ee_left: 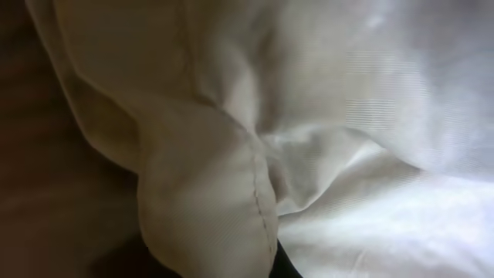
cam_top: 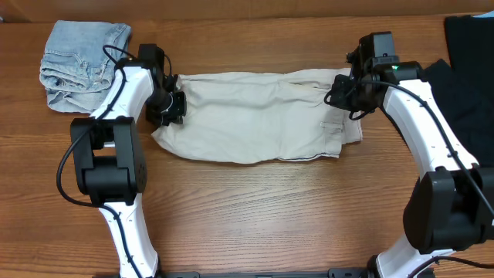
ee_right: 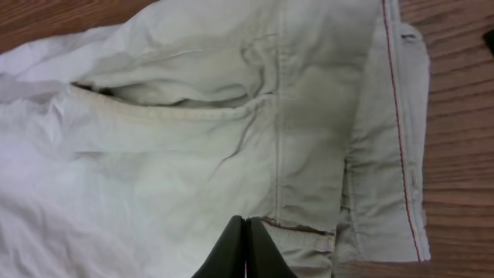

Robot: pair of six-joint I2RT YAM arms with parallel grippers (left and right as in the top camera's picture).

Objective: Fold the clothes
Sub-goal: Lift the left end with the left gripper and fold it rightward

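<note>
Beige trousers [cam_top: 255, 116] lie folded lengthwise across the middle of the wooden table. My left gripper [cam_top: 168, 108] is at their left end. In the left wrist view the beige cloth [ee_left: 208, 208] fills the frame and bunches into a fold right at the jaws, with a dark finger [ee_left: 284, 266] just showing beneath it. My right gripper [cam_top: 349, 94] is over the waistband end at the right. In the right wrist view its fingers [ee_right: 247, 225] are pressed together, over the cloth next to the waistband [ee_right: 386, 154] with red stitching.
A folded pale denim garment [cam_top: 81, 62] lies at the back left. A black garment [cam_top: 469, 69] lies at the back right, close to my right arm. Bare wood [cam_top: 270, 216] stretches in front of the trousers.
</note>
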